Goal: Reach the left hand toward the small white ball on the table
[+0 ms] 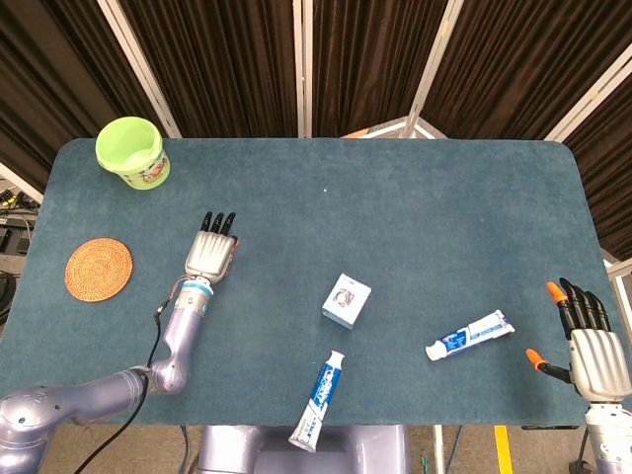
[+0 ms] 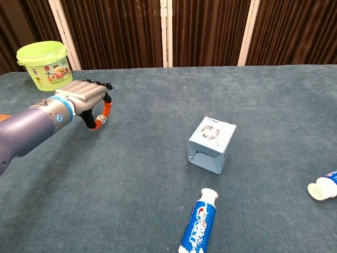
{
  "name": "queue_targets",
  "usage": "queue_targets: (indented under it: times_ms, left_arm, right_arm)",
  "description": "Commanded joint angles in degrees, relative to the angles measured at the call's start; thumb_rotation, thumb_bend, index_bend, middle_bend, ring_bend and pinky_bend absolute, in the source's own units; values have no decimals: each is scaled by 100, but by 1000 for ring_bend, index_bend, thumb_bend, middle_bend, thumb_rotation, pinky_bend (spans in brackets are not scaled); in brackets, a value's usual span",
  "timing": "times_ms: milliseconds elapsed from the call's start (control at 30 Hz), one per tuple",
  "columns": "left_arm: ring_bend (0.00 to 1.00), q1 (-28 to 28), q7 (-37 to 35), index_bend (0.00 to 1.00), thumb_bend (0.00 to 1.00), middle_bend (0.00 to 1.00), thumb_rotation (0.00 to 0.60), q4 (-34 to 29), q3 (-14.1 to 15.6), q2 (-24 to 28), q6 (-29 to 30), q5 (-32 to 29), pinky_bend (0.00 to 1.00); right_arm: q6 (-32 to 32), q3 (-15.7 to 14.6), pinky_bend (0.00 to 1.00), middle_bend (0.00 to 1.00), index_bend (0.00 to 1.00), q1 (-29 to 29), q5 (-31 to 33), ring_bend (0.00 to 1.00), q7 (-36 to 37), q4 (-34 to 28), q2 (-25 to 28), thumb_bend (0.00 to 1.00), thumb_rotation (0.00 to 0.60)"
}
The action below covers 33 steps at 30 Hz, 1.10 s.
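One small white ball (image 2: 102, 120) pinched in left robot hand (image 2: 87, 98); right robot hand (image 1: 592, 346) open; two toothpaste tubes (image 1: 317, 400).

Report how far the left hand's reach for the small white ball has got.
Done: the left hand is over the small white ball, which sits between its orange fingertips. In hand: closing in. Left: whether it grips the ball cannot be told. Right hand rests open, idle.

Teal felt-covered table (image 1: 444, 197) with rounded corners. Resting on it: green bucket (image 1: 132, 152) at the far left corner, woven coaster (image 1: 99, 269) near the left edge, small white box (image 1: 346, 300) at centre, two toothpaste tubes (image 1: 317, 400) (image 1: 470, 335) toward the near edge.
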Motion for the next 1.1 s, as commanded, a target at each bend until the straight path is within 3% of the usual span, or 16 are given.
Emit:
queue_targets:
  times_ms: [33,333,400,467,567,867,967,1100]
  left_arm:
    - [0,39,-57,582,471,0,600,-491,5,256,230,218,0]
    - [0,-90,61,545,460,0,600,-1766,-201,670,704,519,0]
    - [0,-115,107,464,447,0,600,-2040,-238,742,858,623,0]
    - [0,-130,163,297,416,0,600,-2247,-254,808,959,678,0]
    - [0,-130,208,192,394,0,600,-2523,-246,904,1112,795,0]
    - [0,67,235,166,386,0,600,-3015,-37,1181,1481,1015,0]
    - [0,253,151,167,386,0,600,-3210,112,1327,1648,1104,0]
    - [0,782,-220,167,386,0,600,-3517,548,1633,2092,1444,0]
  right_arm:
    - [5,-4,0,0,0,-3,-6,0,-4,-11,4,78,600]
    - [60,-40,0,0,0,-26,-84,0,-40,-95,29,78,600]
    - [70,-47,0,0,0,-35,-94,0,-32,-109,42,78,600]
    - [91,-58,0,0,0,-45,-117,0,-36,-130,55,78,600]
    - [123,-81,0,0,0,-60,-163,0,-49,-157,69,78,600]
    - [188,-128,0,0,0,-103,-240,0,-111,-248,113,77,600]
    - [181,-143,0,0,0,-107,-253,0,-135,-258,113,78,600]
    - [156,-170,0,0,0,-112,-261,0,-217,-265,93,78,600]
